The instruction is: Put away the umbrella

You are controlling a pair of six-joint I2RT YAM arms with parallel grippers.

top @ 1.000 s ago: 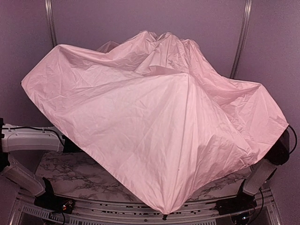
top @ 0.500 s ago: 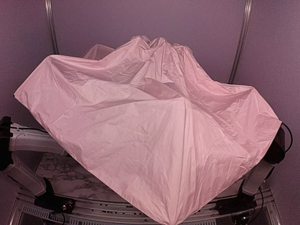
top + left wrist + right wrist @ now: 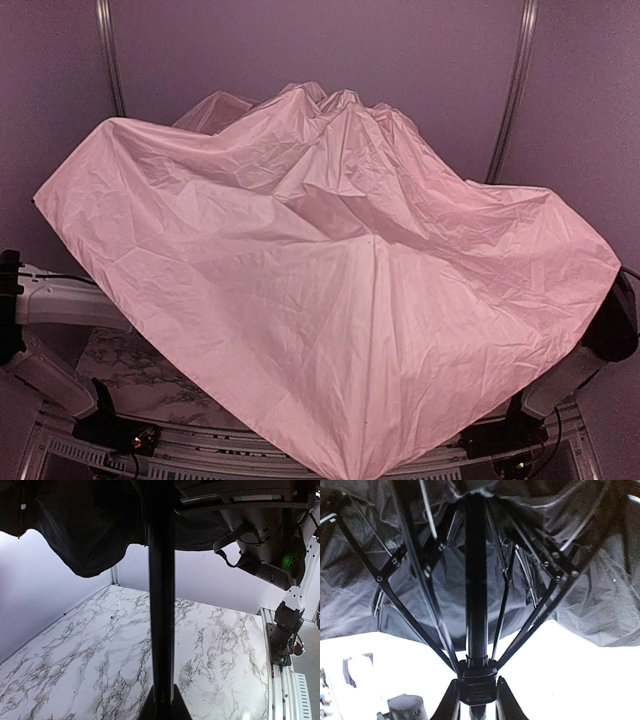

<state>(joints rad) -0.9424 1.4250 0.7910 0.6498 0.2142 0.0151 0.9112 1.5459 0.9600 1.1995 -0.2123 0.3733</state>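
The umbrella is spread open, and its pale pink canopy covers most of the top view and hides both grippers there. In the left wrist view my left gripper is shut on the thin black shaft, which runs up to the black lining. In the right wrist view my right gripper is shut on the black runner at the foot of the shaft. The ribs fan out above it under the lining.
A marble tabletop lies under the canopy, and a strip of it shows in the top view. The right arm hangs close beside the shaft. A metal rail edges the table. Purple walls stand behind and to the left.
The canopy has sunk and spread wider to both sides, its near tip dropping to the frame's bottom edge. My left gripper has closed on the shaft. The right gripper keeps its grip.
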